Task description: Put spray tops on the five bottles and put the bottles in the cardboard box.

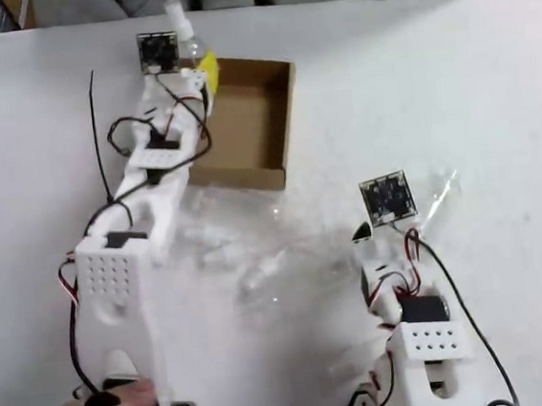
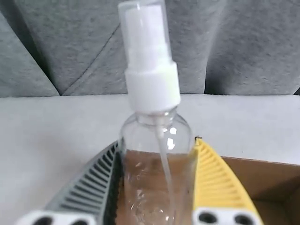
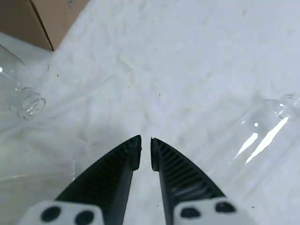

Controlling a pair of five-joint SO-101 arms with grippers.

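A clear bottle (image 2: 154, 187) with a white spray top (image 2: 150, 70) stands upright between the grey and yellow fingers of my left gripper (image 2: 157, 143), which is shut on it. In the high view this bottle (image 1: 185, 40) is held over the far left corner of the open cardboard box (image 1: 249, 119). My right gripper (image 3: 145, 140) hangs shut and empty just above the table, near the front right (image 1: 361, 235). Clear uncapped bottles lie on the table: one with its open neck showing (image 3: 23, 101), and another off to the gripper's other side (image 3: 272, 129).
More clear bottles and crinkled clear plastic (image 1: 248, 263) lie between the two arms, in front of the box. One of the clear uncapped bottles lies beside the right arm. A grey upholstered backrest (image 2: 234, 47) runs behind the table's far edge.
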